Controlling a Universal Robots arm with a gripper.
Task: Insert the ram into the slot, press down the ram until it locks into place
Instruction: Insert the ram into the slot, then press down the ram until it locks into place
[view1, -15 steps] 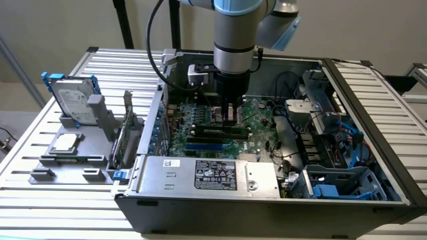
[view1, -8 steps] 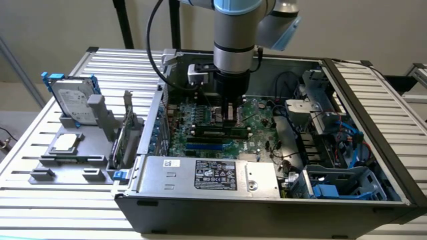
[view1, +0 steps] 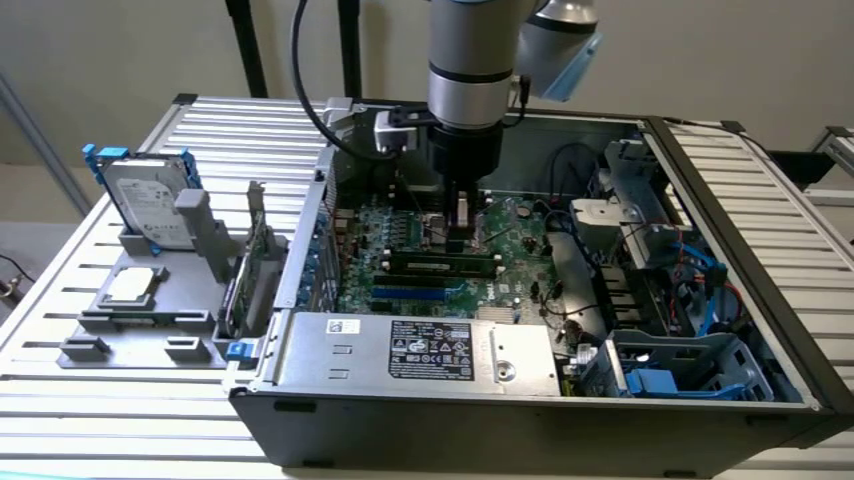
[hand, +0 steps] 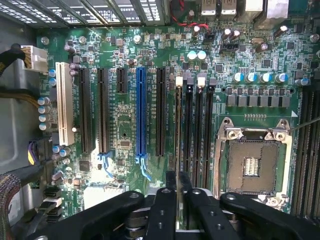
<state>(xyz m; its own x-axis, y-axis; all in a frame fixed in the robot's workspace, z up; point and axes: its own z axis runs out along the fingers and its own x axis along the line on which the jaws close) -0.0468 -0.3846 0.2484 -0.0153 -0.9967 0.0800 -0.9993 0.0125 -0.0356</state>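
My gripper (hand: 177, 186) over motherboard (hand: 125, 125); jaws closing on ram (hand: 178, 130) edge; ram seated in slot (hand: 178, 82) directly beneath jaws.

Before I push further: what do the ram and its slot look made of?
The ram: green circuit board with dark chips, matte, standing in the slot. The slot looks like black moulded plastic with pale clips. The tool sits over the ram's edge.

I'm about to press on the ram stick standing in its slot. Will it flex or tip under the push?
The ram is a thin flat board standing on edge, so it is probably stiff along its length but could lean sideways if pushed off-centre. Sitting in the slot, it probably won't slide. The gripper straddles its top edge, so force probably lands centrally.
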